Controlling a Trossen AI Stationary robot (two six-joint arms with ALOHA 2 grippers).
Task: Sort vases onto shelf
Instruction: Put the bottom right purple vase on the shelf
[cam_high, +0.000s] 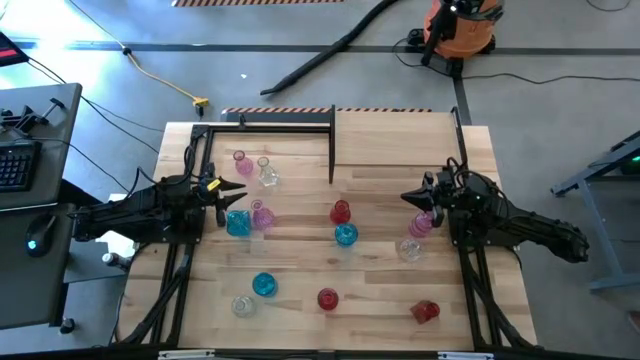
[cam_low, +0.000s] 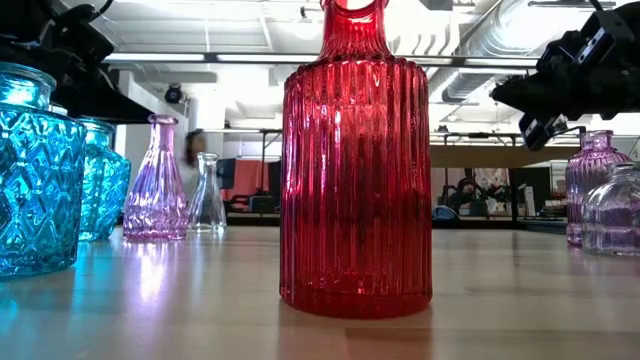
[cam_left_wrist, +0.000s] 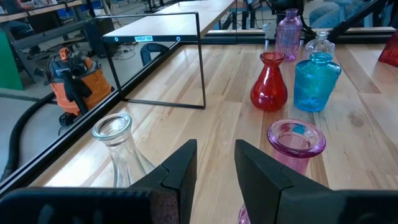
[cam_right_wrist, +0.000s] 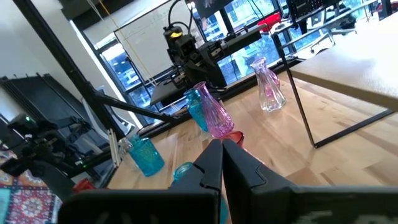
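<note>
On the table (cam_high: 300, 270), near its left edge, the left gripper (cam_high: 238, 192) hangs in the air with its fingers apart and nothing between them. Right by it stand a blue vase (cam_high: 238, 223) and a pink vase (cam_high: 262, 216), touching each other. In the left wrist view the pink vase's mouth shows just past the fingertips.

Near the right edge, the right gripper (cam_high: 412, 197) has its fingers squeezed tight together, and it holds nothing. A pink vase (cam_high: 421, 223) and a clear vase (cam_high: 409, 249) stand just beside it.

The shelf (cam_high: 400, 140) sits along the far edge of the table, toward the right corner. I see no vase on its top. A bare black frame (cam_high: 268, 125) stands next to it, on the left.

All the vases I can see are on the table. Two stand near the far left corner, a pink one (cam_high: 242, 162) and a clear one (cam_high: 268, 174). A red vase (cam_high: 340, 212) and a blue one (cam_high: 346, 235) are in the middle. Four more are near the front edge.

So the job looks like it is only starting. I think every vase has to be picked up and put on the shelf.
</note>
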